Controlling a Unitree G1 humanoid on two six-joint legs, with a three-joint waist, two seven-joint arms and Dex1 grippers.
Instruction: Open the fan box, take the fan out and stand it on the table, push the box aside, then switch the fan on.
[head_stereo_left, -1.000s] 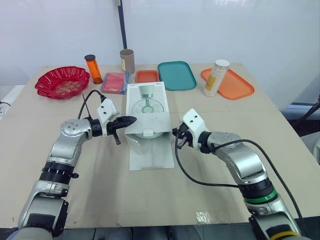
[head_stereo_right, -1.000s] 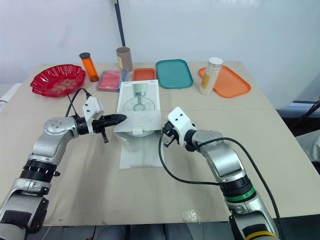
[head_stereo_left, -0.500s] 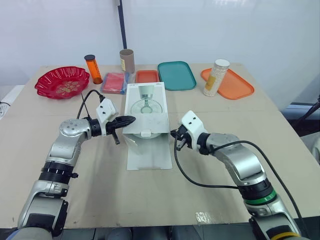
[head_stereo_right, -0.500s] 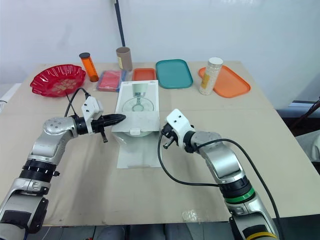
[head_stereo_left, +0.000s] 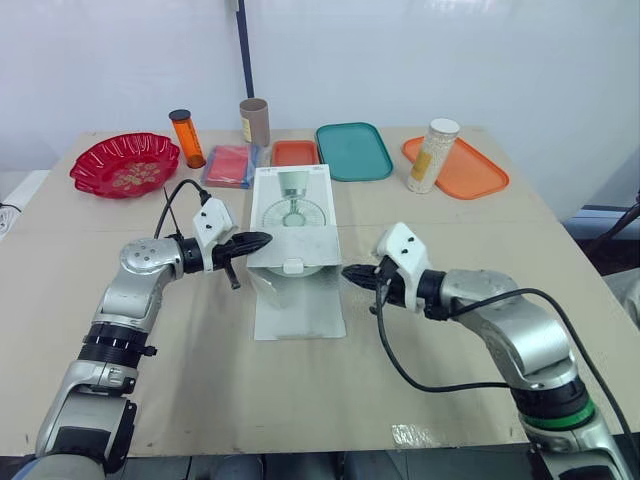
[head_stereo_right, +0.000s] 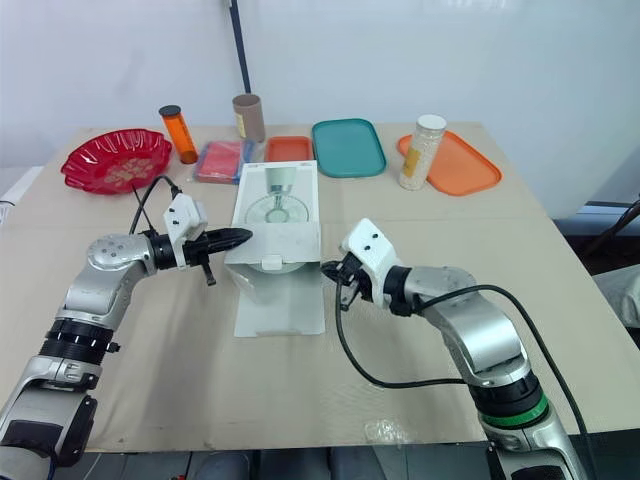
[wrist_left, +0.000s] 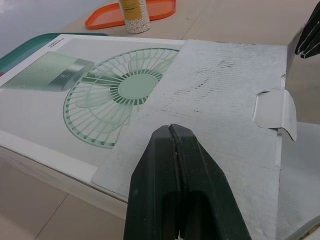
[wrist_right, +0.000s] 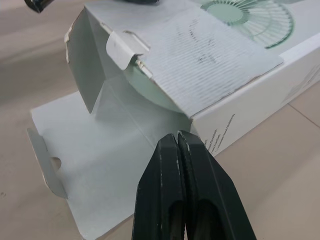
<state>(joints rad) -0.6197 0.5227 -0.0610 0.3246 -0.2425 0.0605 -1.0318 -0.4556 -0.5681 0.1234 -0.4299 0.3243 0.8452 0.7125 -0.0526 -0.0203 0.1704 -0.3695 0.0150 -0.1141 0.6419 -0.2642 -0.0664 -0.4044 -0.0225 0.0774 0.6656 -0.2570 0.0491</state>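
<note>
Along the far edge of the table (head_stereo_left: 200, 380), from the left, stand a red bowl (head_stereo_left: 124, 163), an orange bottle (head_stereo_left: 186, 138), a pink packet (head_stereo_left: 230, 165) and a cardboard tube (head_stereo_left: 254, 122). In front of these, the left gripper (head_stereo_left: 256, 240) has its two black fingers pressed together with nothing between them, the tip at the left edge of the fan box (head_stereo_left: 292, 210), over the upper flap (head_stereo_left: 293, 246). The box lies flat in the middle of the table, printed face up, its near end open. That upper flap is folded back over the top, and the long lower flap (head_stereo_left: 300, 305) lies flat on the table toward the robot. Something pale shows inside the mouth, but whether it is the fan cannot be told. Behind the box are a small orange tray (head_stereo_left: 294, 152) and a teal tray (head_stereo_left: 353, 151). The right gripper (head_stereo_left: 353, 271) is likewise closed and empty, its tip just beside the box's near right corner. Farther right, a jar of white beads (head_stereo_left: 432, 155) stands at the edge of an orange tray (head_stereo_left: 470, 170). The box is probably light, thin card that will slide easily and crease at the flaps, so it is better steadied by its side walls. The fan is likely light plastic, best drawn out by its base or rim rather than its grille.
</note>
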